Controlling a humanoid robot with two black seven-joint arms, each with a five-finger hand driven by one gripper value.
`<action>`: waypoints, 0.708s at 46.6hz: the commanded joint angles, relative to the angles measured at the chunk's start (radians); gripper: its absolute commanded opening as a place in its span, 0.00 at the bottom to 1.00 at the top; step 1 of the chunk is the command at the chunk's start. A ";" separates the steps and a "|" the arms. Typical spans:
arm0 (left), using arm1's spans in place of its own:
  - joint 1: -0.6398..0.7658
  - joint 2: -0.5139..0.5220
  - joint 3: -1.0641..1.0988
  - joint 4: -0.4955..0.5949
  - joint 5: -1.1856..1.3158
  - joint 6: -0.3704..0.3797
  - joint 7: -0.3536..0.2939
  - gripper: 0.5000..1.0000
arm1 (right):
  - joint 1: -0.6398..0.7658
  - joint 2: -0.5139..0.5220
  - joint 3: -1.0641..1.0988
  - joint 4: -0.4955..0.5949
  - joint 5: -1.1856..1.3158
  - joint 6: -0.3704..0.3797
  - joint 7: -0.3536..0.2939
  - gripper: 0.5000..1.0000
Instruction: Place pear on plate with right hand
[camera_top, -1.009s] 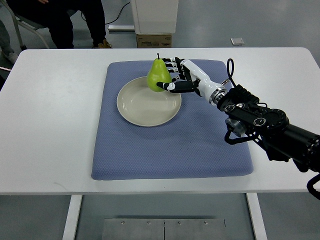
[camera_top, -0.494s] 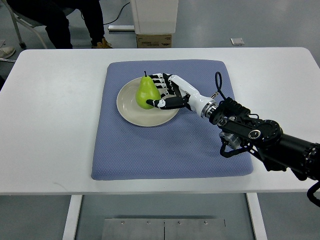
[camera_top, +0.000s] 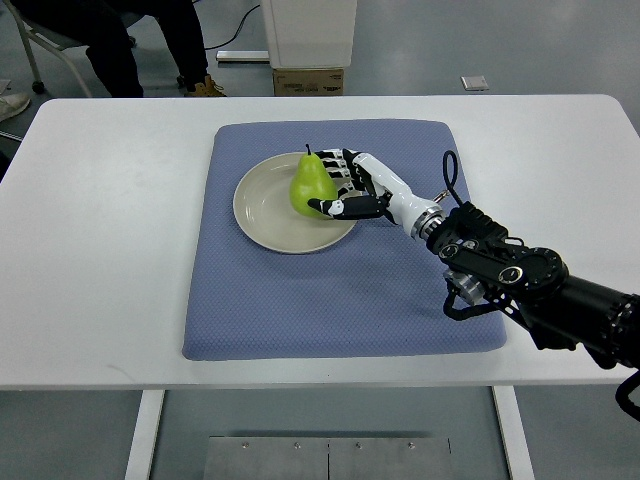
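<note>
A green pear (camera_top: 312, 184) stands upright on a cream round plate (camera_top: 262, 212), over the plate's right half, with its short dark stem pointing toward the far edge of the table. The robot's right hand (camera_top: 350, 188) is wrapped around the fruit from the right: the black-and-white fingers (camera_top: 343, 168) curl against its far side and the thumb (camera_top: 334, 207) presses in low on the near side, so the grip is closed on the pear. Whether the base of the pear touches the plate or sits just above it cannot be told from this angle.

The plate lies on a blue-grey mat (camera_top: 340, 290), nearer the mat's far left corner than its near edge. The mat covers the middle of a white table (camera_top: 100, 260), leaving bare surface on both the left and right sides. The right arm (camera_top: 520, 285) comes in from the table's near right, its white wrist section crossing the mat and its black jointed forearm lying over the mat's near right corner, with a black cable (camera_top: 447, 175) looping up beside the wrist.

Beyond the table's far edge, on the grey floor, stand a white cabinet (camera_top: 308, 30) with a cardboard box (camera_top: 308, 82) at its foot, and a person's dark trouser legs (camera_top: 150, 40) show at the far left.
</note>
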 joint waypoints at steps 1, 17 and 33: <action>0.000 0.000 0.000 0.000 0.001 0.000 0.000 1.00 | -0.004 0.000 0.000 0.000 0.002 -0.008 0.000 0.51; 0.000 0.000 0.000 0.000 0.000 0.000 0.000 1.00 | -0.002 0.000 0.000 0.006 0.003 -0.008 0.000 0.99; 0.000 0.000 0.000 0.000 0.000 0.000 0.000 1.00 | 0.011 0.000 0.021 0.006 0.003 -0.005 0.000 1.00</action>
